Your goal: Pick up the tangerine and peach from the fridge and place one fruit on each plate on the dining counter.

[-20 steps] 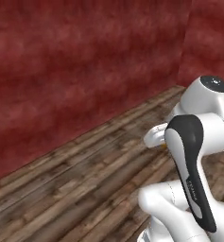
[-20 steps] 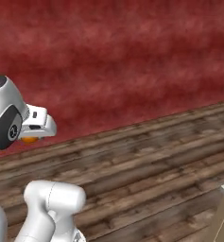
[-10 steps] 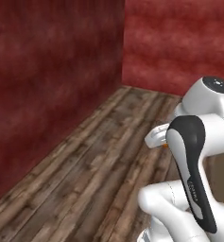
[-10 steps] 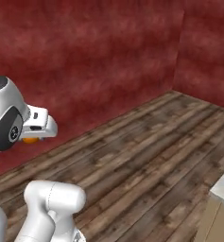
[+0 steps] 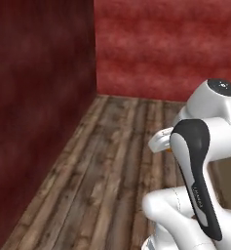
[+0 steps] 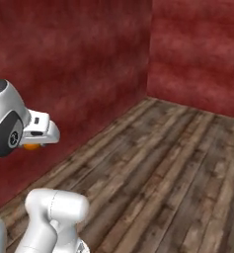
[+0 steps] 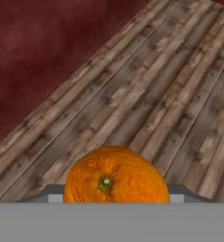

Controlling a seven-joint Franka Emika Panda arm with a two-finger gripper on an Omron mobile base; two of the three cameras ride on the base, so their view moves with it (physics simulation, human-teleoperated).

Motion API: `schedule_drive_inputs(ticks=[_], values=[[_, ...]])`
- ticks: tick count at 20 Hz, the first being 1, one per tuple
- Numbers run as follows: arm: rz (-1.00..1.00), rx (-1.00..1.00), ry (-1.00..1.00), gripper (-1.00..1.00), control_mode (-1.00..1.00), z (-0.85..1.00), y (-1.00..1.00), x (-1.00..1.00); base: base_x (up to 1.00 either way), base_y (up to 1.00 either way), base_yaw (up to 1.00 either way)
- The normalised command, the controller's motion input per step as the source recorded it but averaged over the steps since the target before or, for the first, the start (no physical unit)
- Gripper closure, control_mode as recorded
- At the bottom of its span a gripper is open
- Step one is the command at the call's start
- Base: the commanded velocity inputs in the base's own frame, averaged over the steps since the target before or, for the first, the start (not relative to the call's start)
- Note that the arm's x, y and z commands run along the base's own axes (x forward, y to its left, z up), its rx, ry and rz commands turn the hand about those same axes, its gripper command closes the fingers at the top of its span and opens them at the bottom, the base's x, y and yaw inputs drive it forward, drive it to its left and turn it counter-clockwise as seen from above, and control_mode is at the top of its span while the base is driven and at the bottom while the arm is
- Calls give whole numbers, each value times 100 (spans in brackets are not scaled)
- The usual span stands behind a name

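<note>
The hand (image 6: 37, 140) is closed on the tangerine (image 7: 116, 175), held up close to the arm above the wooden floor (image 6: 168, 163); judging by this, the carrying step is under way; next comes reaching a plate on the dining surface.

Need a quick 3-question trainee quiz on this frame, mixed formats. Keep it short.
1. True or false: the hand carries the tangerine.
2. Multiple choice: what lies beneath the held fruit in the hand view? A) wooden plank floor B) marbled counter top C) fridge shelf
3. Fill in: the walls around the robot are dark ____ in colour.

Key: 1 true: the tangerine sits at the hand in the hand view, and a bit of orange shows under the hand in the right base view. 2 A: the wooden plank floor runs below it. 3 red.
</note>
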Motion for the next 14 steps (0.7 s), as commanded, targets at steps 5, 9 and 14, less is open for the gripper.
schedule_drive_inputs(ticks=[5,9,14], values=[[0,0,0,100,100,0,0,0,100,45,-39],[0,0,0,100,100,0,0,0,100,19,-34],[0,0,0,100,100,0,0,0,100,1,-36]])
